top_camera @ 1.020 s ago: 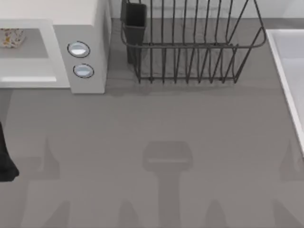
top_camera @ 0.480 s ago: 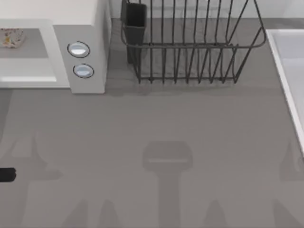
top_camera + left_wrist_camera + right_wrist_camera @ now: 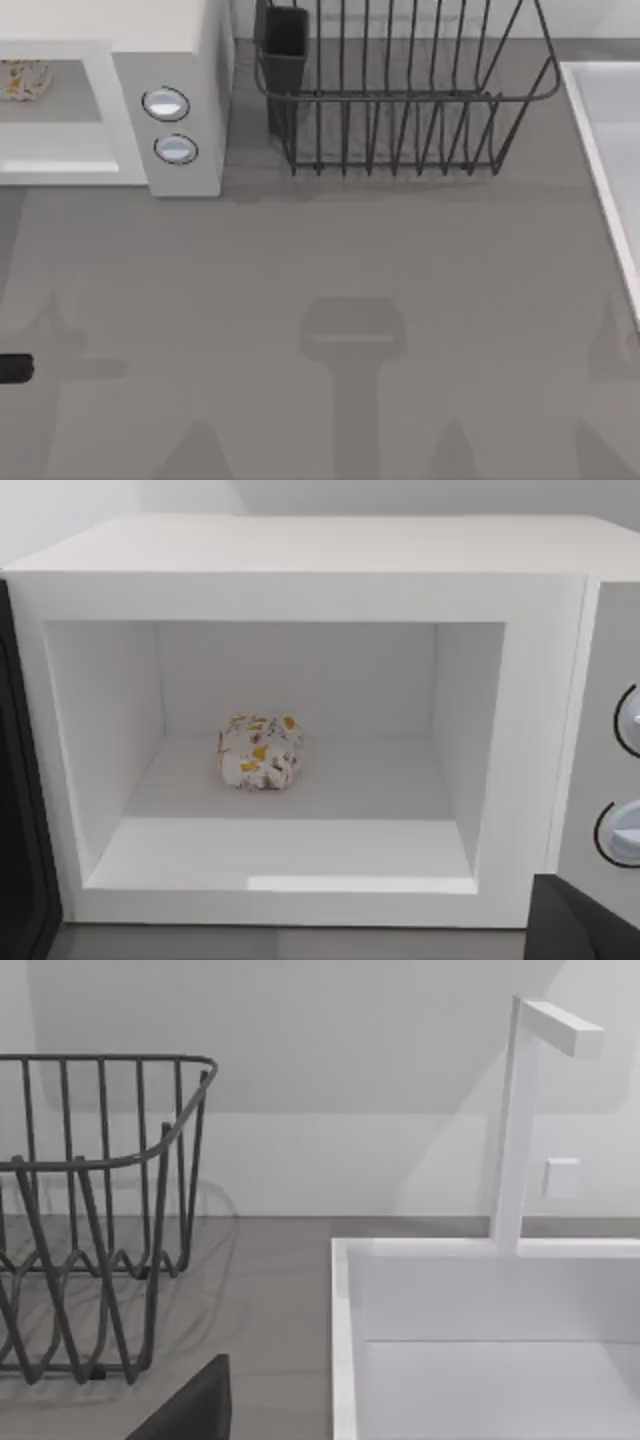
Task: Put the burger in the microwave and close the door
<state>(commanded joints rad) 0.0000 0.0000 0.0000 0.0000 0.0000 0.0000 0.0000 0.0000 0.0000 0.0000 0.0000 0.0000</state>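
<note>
Burger (image 3: 260, 752) inside microwave (image 3: 300, 550) cavity; door (image 3: 20, 880) open.
Left wrist view reveals the burger fully; top view crops it. Finger state of both grippers: cannot tell.

Legible text, labels, brands, numbers, signs: none. Burger (image 3: 260, 752) wrapper: white paper with orange-yellow patches and tiny red marks, the print too small to read as letters or a brand. Microwave (image 3: 300, 580) casing: plain white, unmarked. Grey control panel (image 3: 175, 125): two round silver-blue knobs (image 3: 166, 104), with no scale, numerals or symbols that can be read around them. Black wire dish rack (image 3: 400, 100): no tag or label. White sink (image 3: 480, 1340) and its faucet (image 3: 520, 1110): no markings; the small square plate (image 3: 561, 1177) on the wall beside the faucet is blank.
</note>
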